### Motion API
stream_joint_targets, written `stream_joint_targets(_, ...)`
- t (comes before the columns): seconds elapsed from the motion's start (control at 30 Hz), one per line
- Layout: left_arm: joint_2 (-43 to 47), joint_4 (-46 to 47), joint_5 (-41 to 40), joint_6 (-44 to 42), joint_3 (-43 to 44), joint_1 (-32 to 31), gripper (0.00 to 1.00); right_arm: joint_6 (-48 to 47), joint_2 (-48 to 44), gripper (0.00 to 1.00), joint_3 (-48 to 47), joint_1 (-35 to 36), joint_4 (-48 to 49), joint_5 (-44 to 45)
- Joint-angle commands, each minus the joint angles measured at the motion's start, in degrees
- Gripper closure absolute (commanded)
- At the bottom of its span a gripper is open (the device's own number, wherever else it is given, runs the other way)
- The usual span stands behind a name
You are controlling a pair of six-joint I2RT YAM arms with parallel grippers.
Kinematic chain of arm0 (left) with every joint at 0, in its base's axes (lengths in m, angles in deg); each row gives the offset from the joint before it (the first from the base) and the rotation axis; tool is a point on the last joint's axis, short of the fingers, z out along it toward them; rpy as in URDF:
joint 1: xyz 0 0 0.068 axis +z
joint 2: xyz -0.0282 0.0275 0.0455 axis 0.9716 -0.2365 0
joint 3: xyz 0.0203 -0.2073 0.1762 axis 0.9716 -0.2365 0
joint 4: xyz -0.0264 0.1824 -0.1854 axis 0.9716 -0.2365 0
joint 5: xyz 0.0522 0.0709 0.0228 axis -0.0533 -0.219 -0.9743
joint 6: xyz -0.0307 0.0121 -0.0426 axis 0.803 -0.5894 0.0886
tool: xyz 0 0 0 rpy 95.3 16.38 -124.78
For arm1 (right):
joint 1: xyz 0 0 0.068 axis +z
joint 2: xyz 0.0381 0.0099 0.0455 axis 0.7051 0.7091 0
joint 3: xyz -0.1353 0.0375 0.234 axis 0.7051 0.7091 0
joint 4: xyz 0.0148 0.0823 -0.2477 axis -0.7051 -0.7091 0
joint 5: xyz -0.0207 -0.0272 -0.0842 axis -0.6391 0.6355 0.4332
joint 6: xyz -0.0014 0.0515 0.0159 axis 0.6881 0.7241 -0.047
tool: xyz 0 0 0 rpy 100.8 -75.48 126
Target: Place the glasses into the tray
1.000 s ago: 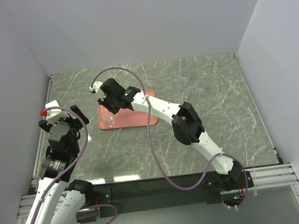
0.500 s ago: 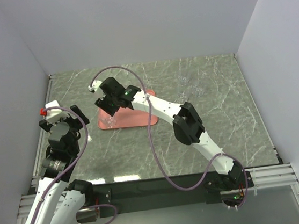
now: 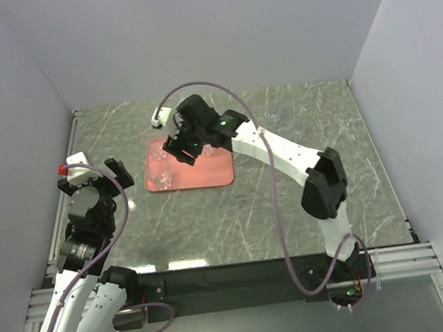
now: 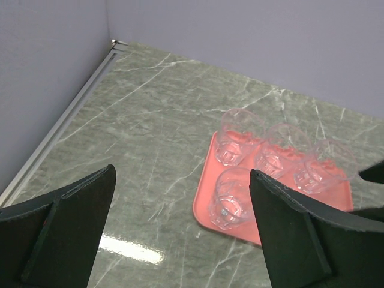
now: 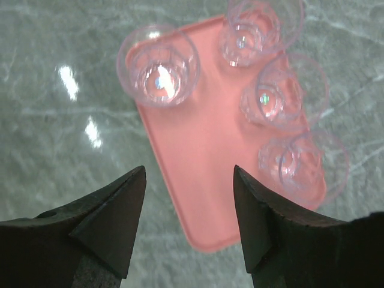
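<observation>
Up and to the right went the right arm. A moment ago the right tool (image 3: 181,146) was low at the near left corner of the tray (image 3: 207,176), beside one glass (image 3: 164,178). Now it hangs higher, over the far part of the tray, and its jaws are wider apart. The glass has stayed in its corner.

Closest to us, at 9 o'clock, the left tool (image 3: 90,174) hangs over the left side of the surface (image 3: 236,220). Its jaws are spread wide and hold nothing.

The surface is dark green-grey stone with thin white lines. A metal rail (image 4: 60,126) runs along its left edge.

The tray is pink and flat. It lies at about 11 o'clock from the middle of the surface, and its long side runs from 9 o'clock to 3 o'clock. Four glasses stand on it, all upright with their mouths up. One is at the near left corner. A row of three (image 4: 279,150) stands close together along the far long side.

The right tool is above this tray. Its jaws are partly open, with nothing between them, and they touch no glass.

Farther off, at about 1 o'clock, two loose glasses (image 3: 274,117) stand on the bare surface. They are faint and hard to see.

Pale lilac-grey walls (image 3: 214,30) close in the left, back and right sides.
</observation>
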Motion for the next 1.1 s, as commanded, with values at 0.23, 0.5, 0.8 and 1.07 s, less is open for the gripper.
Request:
stream_joint_targets(0.23,-0.9,3.3,8.2,-0.5,-0.1,0.3,0.00,-5.3,-19.7,0.32,17.9,-6.9,-0.1,-4.4)
stream_joint_targets(0.5,-4.6,3.1,20.2,-0.9,1.0,0.3,0.01,-3.9,-35.0,0.32,31.2,-18.1,-1.1,-13.9)
stream_joint_targets(0.8,-9.5,7.0,36.1,4.9,1.1,0.3,0.01,0.4,-55.9,0.32,50.8,-36.4,5.3,-20.6)
stream_joint_targets(1.07,-20.7,15.9,49.1,17.4,1.5,-0.2,0.01,5.2,-68.2,0.30,63.5,-48.0,12.7,-28.1)
